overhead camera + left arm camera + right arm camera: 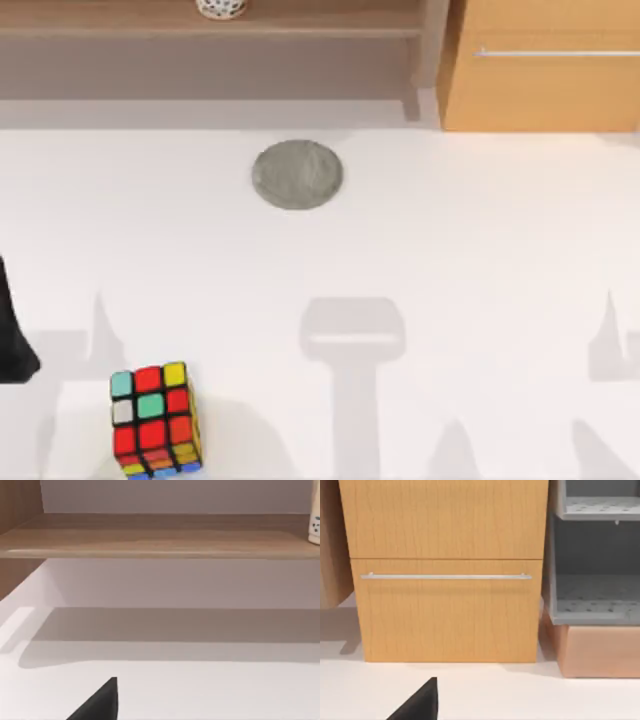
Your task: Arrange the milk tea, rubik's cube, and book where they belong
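Top view: cube [154,418] low left, just right of dark arm piece [14,330], cut off by edge; claw state unclear.

top view: overhead, down on the table [450,250]
left wrist view: low, facing the shelf [160,537]
right wrist view: low, near the drawer cabinet [447,570]
shared: shelf, cabinet, tabletop

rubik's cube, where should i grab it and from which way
Take the cube across two opposite flat side faces, coming straight down from above. It sits squarely on the table near the front left, with open space around it, so the jaws can straddle it. Its faces are turned slightly off the table's edges, so the wrist would likely need a small matching turn. The left arm at the left edge is nearer.
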### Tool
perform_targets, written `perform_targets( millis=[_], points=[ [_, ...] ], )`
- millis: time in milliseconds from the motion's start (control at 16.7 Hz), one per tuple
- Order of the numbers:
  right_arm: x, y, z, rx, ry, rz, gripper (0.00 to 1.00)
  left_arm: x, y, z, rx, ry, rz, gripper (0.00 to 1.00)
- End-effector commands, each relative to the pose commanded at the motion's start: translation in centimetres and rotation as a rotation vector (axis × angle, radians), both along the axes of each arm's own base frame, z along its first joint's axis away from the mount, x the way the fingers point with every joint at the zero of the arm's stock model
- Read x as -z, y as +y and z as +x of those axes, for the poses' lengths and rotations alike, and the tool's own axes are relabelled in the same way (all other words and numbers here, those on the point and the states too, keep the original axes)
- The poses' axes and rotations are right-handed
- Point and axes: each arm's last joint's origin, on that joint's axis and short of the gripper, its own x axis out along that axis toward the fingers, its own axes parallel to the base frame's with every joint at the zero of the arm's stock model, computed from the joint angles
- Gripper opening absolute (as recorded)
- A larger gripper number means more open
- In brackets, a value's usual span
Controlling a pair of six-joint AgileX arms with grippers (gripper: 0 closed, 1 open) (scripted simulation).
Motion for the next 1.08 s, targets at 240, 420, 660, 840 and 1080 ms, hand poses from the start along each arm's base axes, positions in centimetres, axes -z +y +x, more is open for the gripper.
perform_targets(
  millis=[240, 420, 660, 840, 1080],
  points=[
    [0.0, 0.0, 0.0, 0.000, 0.000, 0.000, 1.00, -0.8, -0.1, 0.0, 0.001, -0.012, 0.000, 1.00],
    [0.0, 0.0, 0.0, 0.000, 0.000, 0.000, 1.00, -3.7, -0.4, 0.5, 0.006, -0.049, -0.003, 1.00],
    [0.0, 0.0, 0.0, 0.000, 0.000, 0.000, 1.00, -9.0, -1.4, 3.3, 0.014, -0.074, -0.013, 1.00],
    [0.0, 0.0, 0.0, 0.000, 0.000, 0.000, 1.00, -11.7, -3.2, 8.3, 0.017, -0.038, -0.013, 1.00],
    [0.0, 0.0, 0.0, 0.000, 0.000, 0.000, 1.00, -12.0, -7.2, 16.6, 0.020, 0.010, -0.005, 1.00]
  ],
)
